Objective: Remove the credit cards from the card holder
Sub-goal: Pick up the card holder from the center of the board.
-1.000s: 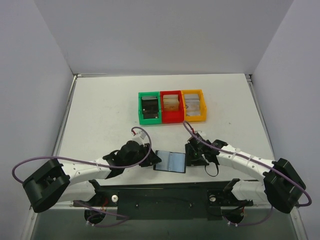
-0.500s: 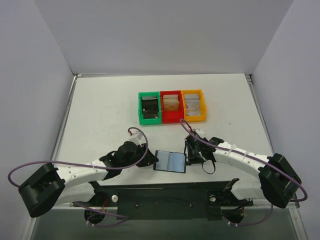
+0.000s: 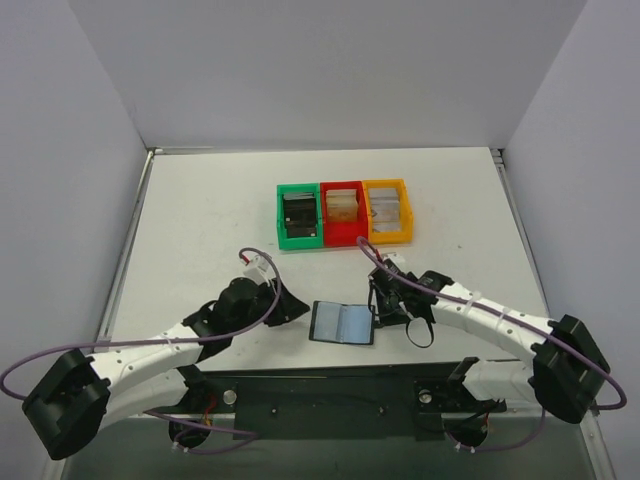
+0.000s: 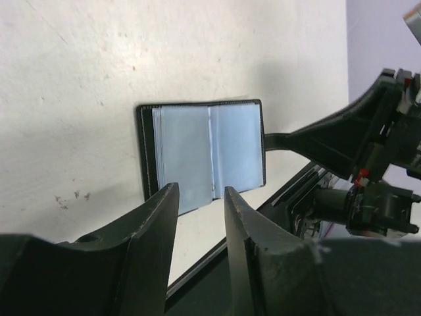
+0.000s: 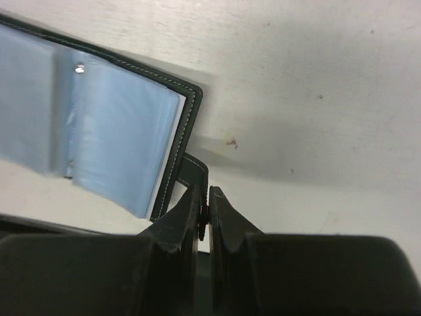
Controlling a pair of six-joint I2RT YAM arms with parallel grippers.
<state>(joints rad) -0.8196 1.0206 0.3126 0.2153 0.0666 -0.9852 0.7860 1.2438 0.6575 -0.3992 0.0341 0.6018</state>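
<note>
The card holder [image 3: 342,323] lies open and flat near the table's front edge, its grey-blue pockets facing up [image 4: 204,155]. The credit cards stay inside the pockets; only thin pale edges show at the sides [image 5: 168,158]. My right gripper [image 3: 380,312] is at the holder's right edge, its jaws shut on the little snap tab [image 5: 196,172], as the right wrist view shows [image 5: 205,197]. My left gripper [image 3: 298,308] hangs a short way left of the holder, apart from it. Its jaws are open with nothing between them [image 4: 200,197].
Three small bins stand in a row at mid-table: green [image 3: 281,215], red [image 3: 343,238] and yellow [image 3: 407,215], each holding a stack. A black rail [image 3: 340,385] runs along the near edge just in front of the holder.
The right gripper closed onto the snap tab. The left gripper drew back to the left, off the holder, and its jaws widened a little. The holder shifted slightly.
</note>
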